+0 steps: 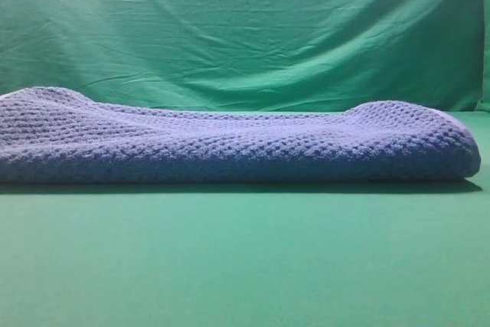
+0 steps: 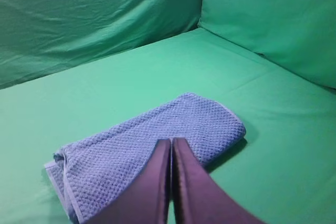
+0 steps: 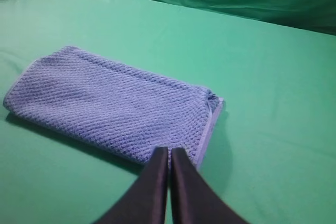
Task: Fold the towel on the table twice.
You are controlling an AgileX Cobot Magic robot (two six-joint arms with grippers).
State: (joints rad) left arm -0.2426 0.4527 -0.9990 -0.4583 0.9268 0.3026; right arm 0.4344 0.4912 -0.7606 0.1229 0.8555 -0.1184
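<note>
The blue-grey waffle-weave towel [image 1: 230,143] lies folded into a long narrow stack across the green table [image 1: 245,266]. In the left wrist view the towel [image 2: 152,145] lies below my left gripper [image 2: 171,142], whose dark fingers are pressed together and hold nothing, raised above the cloth. In the right wrist view the towel [image 3: 105,100] lies ahead of my right gripper [image 3: 169,151], also shut and empty, above the towel's near edge by its pale hem. Neither gripper shows in the exterior high view.
A wrinkled green backdrop cloth [image 1: 245,28] hangs behind the table and wraps around its sides [image 2: 273,19]. Bare green table surface [image 3: 273,77] lies around the towel.
</note>
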